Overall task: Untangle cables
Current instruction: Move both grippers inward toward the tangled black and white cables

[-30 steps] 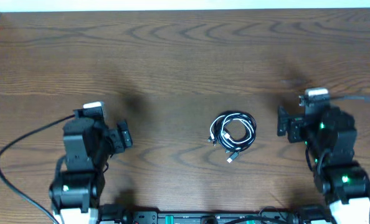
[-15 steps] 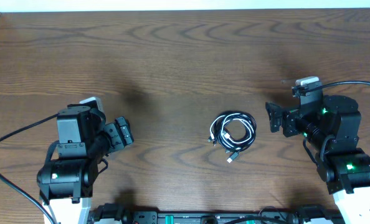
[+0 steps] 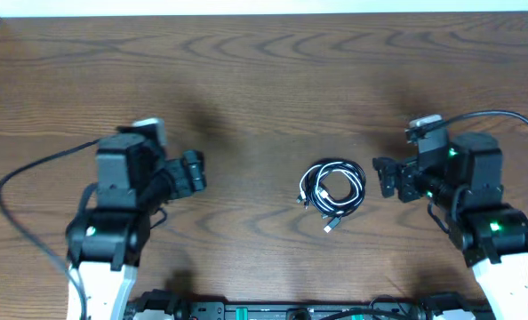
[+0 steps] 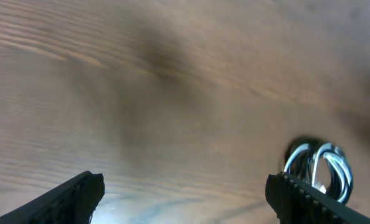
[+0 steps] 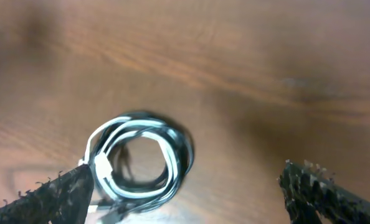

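The cables [image 3: 332,189] lie as one small coil of black and white cords in the middle of the wooden table, with a plug end [image 3: 329,228] sticking out toward the front. My left gripper [image 3: 193,172] is open and empty, well to the left of the coil; the coil shows at the lower right of the left wrist view [image 4: 319,168]. My right gripper [image 3: 387,178] is open and empty, just right of the coil. In the right wrist view the coil [image 5: 138,162] lies near the left fingertip [image 5: 66,193].
Thick black wires [image 3: 33,173] run from the arm bases at both sides. The table's far edge [image 3: 264,12] meets a white wall. Robot base hardware [image 3: 273,311] lines the front edge.
Both arms have moved inward toward the coil: the left gripper went right and a little away, the right gripper went left. The coil has not moved.
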Tool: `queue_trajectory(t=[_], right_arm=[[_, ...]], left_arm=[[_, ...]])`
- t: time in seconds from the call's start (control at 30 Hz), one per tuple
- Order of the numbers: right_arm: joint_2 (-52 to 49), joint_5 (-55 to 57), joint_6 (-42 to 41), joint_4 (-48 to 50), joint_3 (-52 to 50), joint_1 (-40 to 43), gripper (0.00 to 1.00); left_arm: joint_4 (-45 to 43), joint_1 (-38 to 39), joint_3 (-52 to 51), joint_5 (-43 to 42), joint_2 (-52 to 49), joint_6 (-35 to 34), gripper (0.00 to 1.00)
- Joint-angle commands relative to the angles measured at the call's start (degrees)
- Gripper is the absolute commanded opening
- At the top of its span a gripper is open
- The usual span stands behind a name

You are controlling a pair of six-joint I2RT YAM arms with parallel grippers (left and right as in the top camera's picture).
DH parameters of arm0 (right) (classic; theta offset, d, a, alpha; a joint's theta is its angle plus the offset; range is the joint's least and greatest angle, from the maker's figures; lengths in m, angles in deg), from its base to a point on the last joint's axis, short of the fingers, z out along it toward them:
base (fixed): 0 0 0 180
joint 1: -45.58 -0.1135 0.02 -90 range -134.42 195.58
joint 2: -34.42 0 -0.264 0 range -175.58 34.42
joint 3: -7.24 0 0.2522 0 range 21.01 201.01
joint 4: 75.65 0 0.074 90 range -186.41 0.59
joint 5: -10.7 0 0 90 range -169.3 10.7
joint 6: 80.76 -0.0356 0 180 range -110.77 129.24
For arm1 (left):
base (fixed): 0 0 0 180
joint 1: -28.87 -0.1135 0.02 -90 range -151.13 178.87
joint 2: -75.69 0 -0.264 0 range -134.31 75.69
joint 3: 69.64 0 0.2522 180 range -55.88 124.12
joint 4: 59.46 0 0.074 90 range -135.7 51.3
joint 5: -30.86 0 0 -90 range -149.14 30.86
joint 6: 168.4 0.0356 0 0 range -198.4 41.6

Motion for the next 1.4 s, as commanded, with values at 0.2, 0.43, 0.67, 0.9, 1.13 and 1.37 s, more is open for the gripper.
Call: queue_trajectory(t=[0.2,0.43,0.67,0.9,1.13,1.37], right_arm=[[-7.08,3.37,-5.09,-2.71,2.69,-7.13,0.87],[-14.27,6.84,-12.02,-1.92,2.67,-7.98,0.75],[-22.38,6.82,-12.00,-1.77,2.67,-8.02,0.70],[-30.27,6.80,-13.55,0.52,2.64,-8.09,0.58],[-36.17,5.90,-16.39,6.60,2.64,-8.35,0.54],[-39.60,5.51,-19.43,9.33,2.64,-8.35,0.38]], left_arm=[[-2.45,14.88,2.62,5.73,-10.56,1.97,0.89],[-5.29,21.33,2.60,5.68,-18.91,1.62,0.88],[-4.66,21.44,2.56,5.64,-20.85,-0.28,0.88],[-4.70,21.44,2.56,5.64,-20.85,-0.28,0.88],[-4.68,21.44,2.56,5.60,-20.85,-0.28,0.88],[-4.68,21.44,2.56,5.44,-20.85,-0.28,0.88]])
